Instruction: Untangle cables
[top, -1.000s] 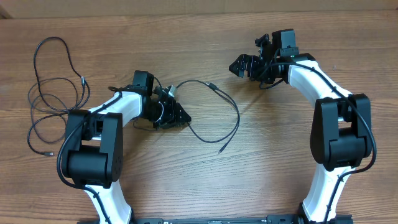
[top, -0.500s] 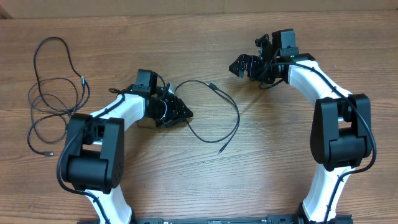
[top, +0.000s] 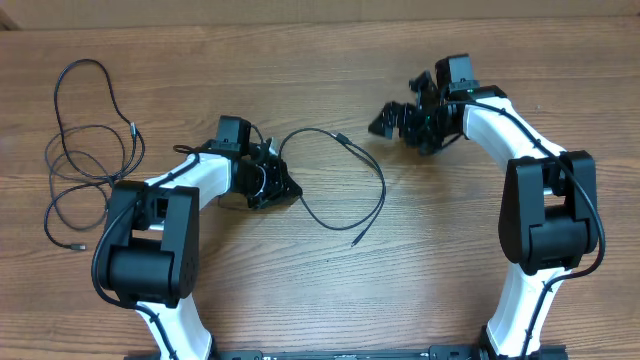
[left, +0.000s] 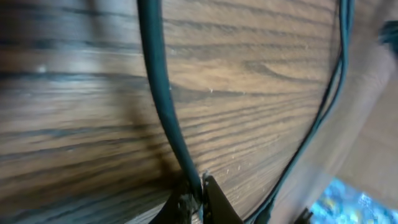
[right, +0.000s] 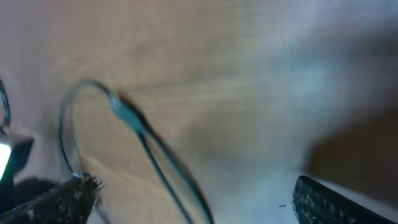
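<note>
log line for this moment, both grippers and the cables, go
left gripper: shut on middle cable | right gripper: open, empty, above table | cable pile: far left, untouched

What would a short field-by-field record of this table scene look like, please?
left fingers: shut on the middle cable, low over the table
right fingers: open, holding nothing
middle cable: one loose curve lying between the two arms
looped cables: far left of the table, overlapping loops, no fingers near them
</note>
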